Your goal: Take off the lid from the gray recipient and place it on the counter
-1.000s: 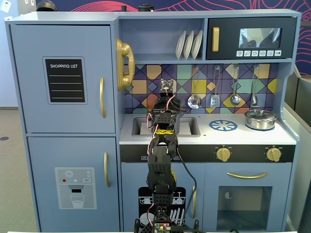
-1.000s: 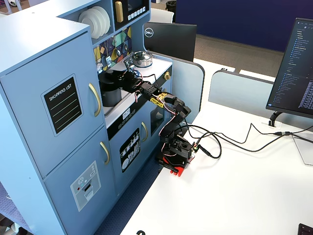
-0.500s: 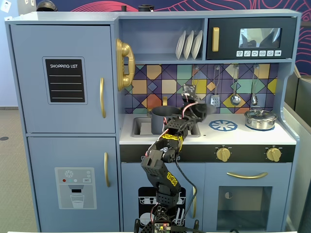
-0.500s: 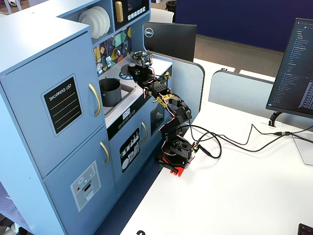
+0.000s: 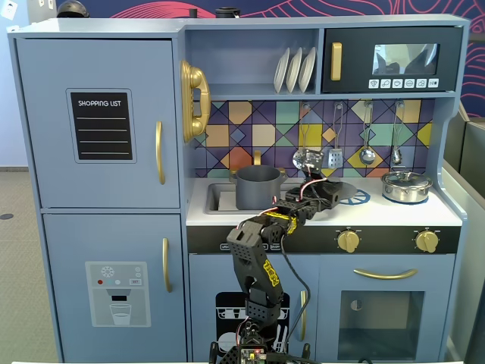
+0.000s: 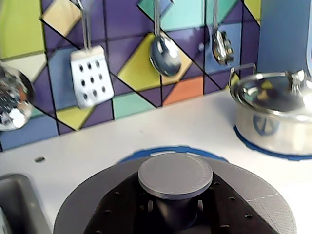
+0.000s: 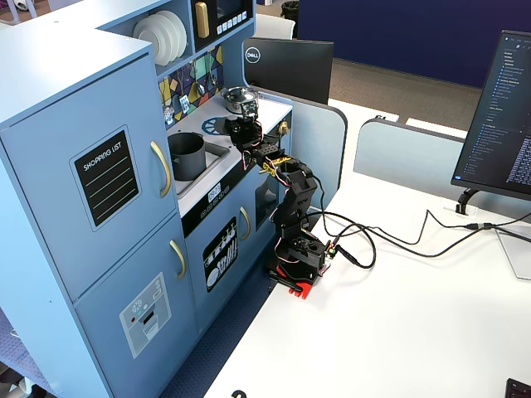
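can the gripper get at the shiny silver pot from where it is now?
Probably not yet: the gripper is shut on the lid. The counter between it and the silver pot looks bare, so the path seems free once the lid is released.

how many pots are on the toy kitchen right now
2. The gray recipient stands open in the sink at the counter's left in a fixed view. The shiny silver pot, lid on, sits on the right burner. None others visible; cupboards are closed.
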Controlling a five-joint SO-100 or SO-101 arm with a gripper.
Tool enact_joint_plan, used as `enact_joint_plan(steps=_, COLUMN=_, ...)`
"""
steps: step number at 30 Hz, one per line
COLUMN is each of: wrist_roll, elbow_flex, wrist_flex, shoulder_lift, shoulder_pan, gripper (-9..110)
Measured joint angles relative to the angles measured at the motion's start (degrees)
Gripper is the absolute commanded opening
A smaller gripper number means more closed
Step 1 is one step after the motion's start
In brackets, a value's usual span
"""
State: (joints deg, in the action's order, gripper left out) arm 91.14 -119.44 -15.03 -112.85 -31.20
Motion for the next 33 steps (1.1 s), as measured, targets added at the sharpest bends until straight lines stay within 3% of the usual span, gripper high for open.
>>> enact_joint_plan(steps=24, wrist_roll=0.00, elbow_flex=-3.96, wrist_flex=-8.88, shoulder_lift=7.56, shoulder_pan=-0.97, gripper=0)
enact_joint_plan(steps=28, wrist_roll=0.00, elbow_flex=-4.83, wrist_flex=-9.58, shoulder_lift=7.56, shoulder_pan=-1.14, gripper=20)
enact_joint_plan(steps=33, wrist_roll=0.00, elbow_flex=-4.92, wrist_flex=-10.72, shoulder_lift=7.56, shoulder_pan=-1.49, gripper=26)
